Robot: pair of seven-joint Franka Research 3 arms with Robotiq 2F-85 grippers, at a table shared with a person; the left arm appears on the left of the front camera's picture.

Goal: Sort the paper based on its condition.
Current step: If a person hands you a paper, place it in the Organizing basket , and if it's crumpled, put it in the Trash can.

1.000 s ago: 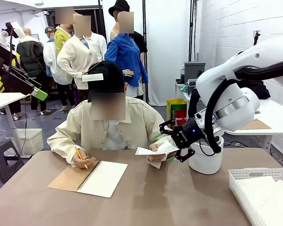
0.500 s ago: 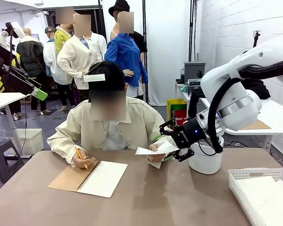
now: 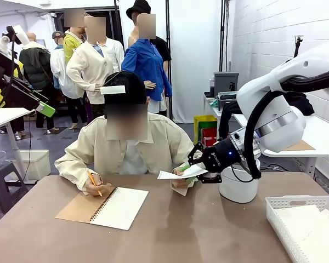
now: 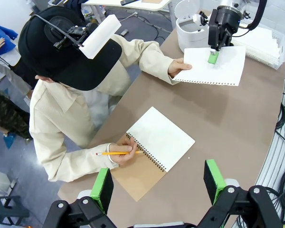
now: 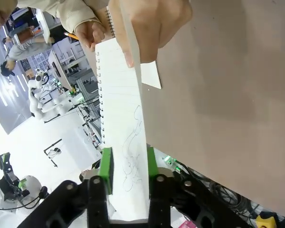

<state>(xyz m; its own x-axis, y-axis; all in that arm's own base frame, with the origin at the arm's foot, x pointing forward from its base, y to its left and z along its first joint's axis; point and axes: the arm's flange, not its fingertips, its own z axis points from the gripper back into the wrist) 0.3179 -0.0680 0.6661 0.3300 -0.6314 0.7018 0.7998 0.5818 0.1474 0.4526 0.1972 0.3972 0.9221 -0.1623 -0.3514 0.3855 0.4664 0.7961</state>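
A person across the table holds out the paper (image 3: 172,175), a white sheet with pencil scribbles (image 5: 123,118), in one hand (image 3: 181,184). My right gripper (image 3: 193,172) straddles the sheet's far edge, one green pad above and one below. The jaws are narrowed but a gap still shows between the pads in the right wrist view (image 5: 128,175). From the left wrist view the sheet (image 4: 230,69) lies flat under the right gripper (image 4: 213,54). My left gripper (image 4: 156,185) hangs open high above the table, holding nothing.
A spiral notebook (image 3: 118,208) lies open at front left, and the person's other hand holds a pencil (image 3: 93,182) on it. A white slotted basket (image 3: 279,230) with white sheets inside sits at front right. A white bin (image 3: 238,189) stands behind the right gripper.
The right gripper's fingers have drawn much closer together around the held-out sheet and shifted slightly at the same height. The person's hands and the notebook have stayed put.
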